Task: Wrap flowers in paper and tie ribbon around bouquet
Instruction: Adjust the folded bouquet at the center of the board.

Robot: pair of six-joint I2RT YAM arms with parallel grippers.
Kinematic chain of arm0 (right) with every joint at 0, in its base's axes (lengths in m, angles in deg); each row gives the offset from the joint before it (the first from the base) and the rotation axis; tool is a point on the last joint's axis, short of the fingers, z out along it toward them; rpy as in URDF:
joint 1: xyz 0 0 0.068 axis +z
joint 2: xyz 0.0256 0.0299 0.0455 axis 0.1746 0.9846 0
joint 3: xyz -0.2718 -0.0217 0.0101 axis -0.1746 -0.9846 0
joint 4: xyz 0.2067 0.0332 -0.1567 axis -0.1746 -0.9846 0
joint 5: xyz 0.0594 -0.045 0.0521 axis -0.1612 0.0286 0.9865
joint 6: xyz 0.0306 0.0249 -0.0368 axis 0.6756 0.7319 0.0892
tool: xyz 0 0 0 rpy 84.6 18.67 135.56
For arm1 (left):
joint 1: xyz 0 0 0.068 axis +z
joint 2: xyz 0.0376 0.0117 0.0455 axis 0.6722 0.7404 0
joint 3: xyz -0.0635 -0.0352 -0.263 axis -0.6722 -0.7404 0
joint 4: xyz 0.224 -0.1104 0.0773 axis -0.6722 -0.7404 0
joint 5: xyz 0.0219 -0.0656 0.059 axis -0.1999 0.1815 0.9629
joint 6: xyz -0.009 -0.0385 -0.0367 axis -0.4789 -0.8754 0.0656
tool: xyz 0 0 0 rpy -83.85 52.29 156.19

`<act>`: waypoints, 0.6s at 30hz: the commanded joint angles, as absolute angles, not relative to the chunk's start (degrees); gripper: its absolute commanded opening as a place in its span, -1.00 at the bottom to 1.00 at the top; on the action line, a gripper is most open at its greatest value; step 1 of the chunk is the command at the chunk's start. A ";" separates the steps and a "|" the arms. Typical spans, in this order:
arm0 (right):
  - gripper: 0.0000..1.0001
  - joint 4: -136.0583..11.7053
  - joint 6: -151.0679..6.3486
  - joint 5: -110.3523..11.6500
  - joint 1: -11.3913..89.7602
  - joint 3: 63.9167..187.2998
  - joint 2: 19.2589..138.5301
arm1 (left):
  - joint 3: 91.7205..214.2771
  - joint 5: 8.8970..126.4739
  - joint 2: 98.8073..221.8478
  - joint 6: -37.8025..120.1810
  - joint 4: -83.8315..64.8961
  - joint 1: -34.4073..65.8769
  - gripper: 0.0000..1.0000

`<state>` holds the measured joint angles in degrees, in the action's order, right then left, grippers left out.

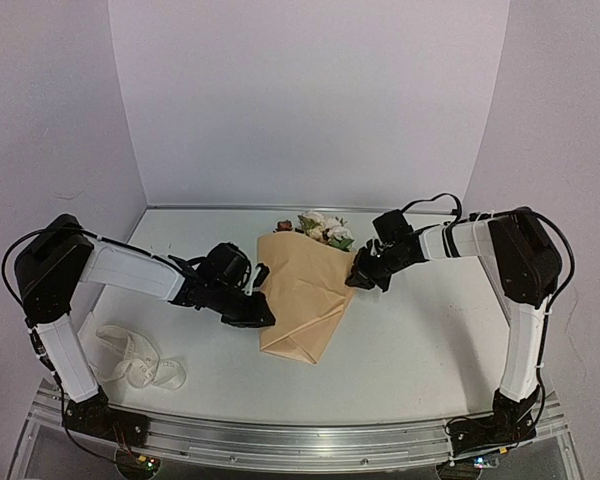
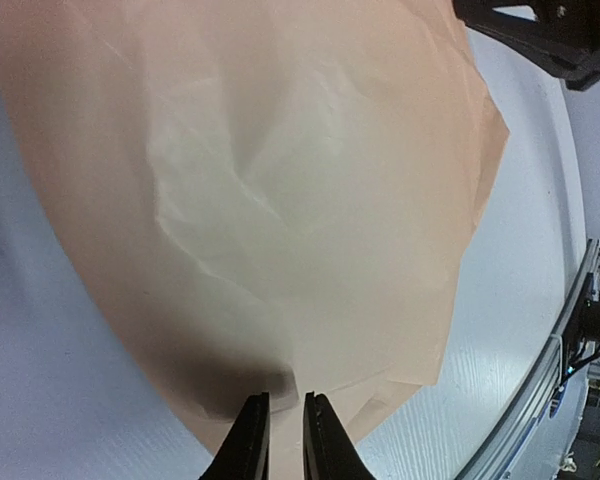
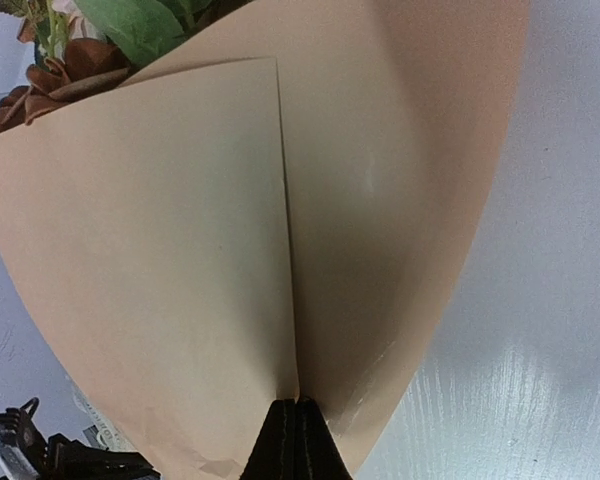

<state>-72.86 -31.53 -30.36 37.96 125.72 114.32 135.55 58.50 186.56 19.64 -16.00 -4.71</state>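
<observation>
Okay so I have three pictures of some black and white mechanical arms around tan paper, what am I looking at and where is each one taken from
These are two robot arms bolted at the near edge of a table. The wide picture comes from a fixed camera above and behind them. The other two come from cameras on the wrists, each showing its own dark fingers at the bottom. In the middle lies peach-tan paper folded around flowers, whose heads stick out the far end. A cream ribbon lies loose near the left arm's base. The right gripper is shut on the paper's edge. The left gripper has paper between slightly parted fingers; whether it grips is unclear.
</observation>
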 commanded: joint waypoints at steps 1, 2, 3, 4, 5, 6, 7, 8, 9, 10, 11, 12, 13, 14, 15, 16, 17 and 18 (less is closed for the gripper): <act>-1.00 -74.67 -33.74 -29.59 38.12 127.13 112.68 | 136.28 56.96 188.32 17.83 -14.86 -7.10 -0.79; -0.99 -75.20 -34.42 -29.75 38.23 126.85 112.09 | 136.25 56.90 188.58 17.27 -14.69 -7.54 -0.81; -0.99 -75.93 -35.23 -29.92 38.34 126.74 111.61 | 136.19 56.67 188.83 16.66 -14.32 -7.98 -0.82; -0.99 -76.69 -36.09 -30.08 38.39 126.71 111.19 | 136.15 56.30 189.12 16.04 -13.88 -8.55 -0.84; -0.98 -77.34 -37.04 -30.24 38.41 126.74 110.85 | 136.22 55.98 189.55 15.31 -13.42 -9.11 -0.84; -0.98 -78.25 -37.91 -30.44 38.40 126.93 110.64 | 136.25 55.60 190.06 14.48 -12.77 -9.72 -0.86; -0.98 -79.24 -38.75 -30.64 38.38 127.17 110.46 | 136.25 55.17 190.57 13.64 -12.06 -10.38 -0.87; -0.98 -80.16 -39.87 -30.67 38.36 127.59 110.42 | 136.27 54.84 191.15 12.91 -11.55 -11.00 -0.89; -0.98 -81.19 -40.67 -30.71 38.38 128.15 110.46 | 136.42 54.62 191.70 12.35 -9.94 -11.54 -0.90; -0.97 -82.58 -41.42 -30.81 38.36 128.75 110.58 | 136.82 54.41 192.27 11.97 -9.36 -12.14 -0.91; -0.97 -83.34 -42.11 -30.77 38.34 129.50 110.77 | 137.36 54.24 192.79 11.84 -9.20 -12.75 -0.92; -0.97 -84.38 -42.65 -30.72 38.34 130.48 111.02 | 138.08 54.16 193.26 12.05 -9.33 -13.29 -0.92; -0.97 -85.57 -43.28 -30.76 38.34 131.22 111.13 | 138.95 54.22 193.80 12.36 -9.77 -13.71 -0.92; -0.97 -86.33 -43.94 -30.90 38.32 132.03 111.27 | 139.70 54.23 194.15 12.80 -10.11 -13.94 -0.92; -0.97 -87.17 -44.40 -31.06 38.30 132.52 111.28 | 140.38 54.14 194.52 13.03 -10.13 -13.99 -0.92; -0.96 -87.65 -44.81 -31.28 38.34 132.92 111.20 | 141.11 54.02 194.91 13.26 -9.96 -14.01 -0.92; -0.95 -88.16 -45.02 -31.44 38.33 133.03 111.03 | 142.13 53.83 195.41 13.56 -10.00 -14.02 -0.92; -0.95 -88.43 -45.12 -31.63 38.28 133.00 110.72 | 142.98 53.57 195.77 13.83 -10.17 -14.01 -0.92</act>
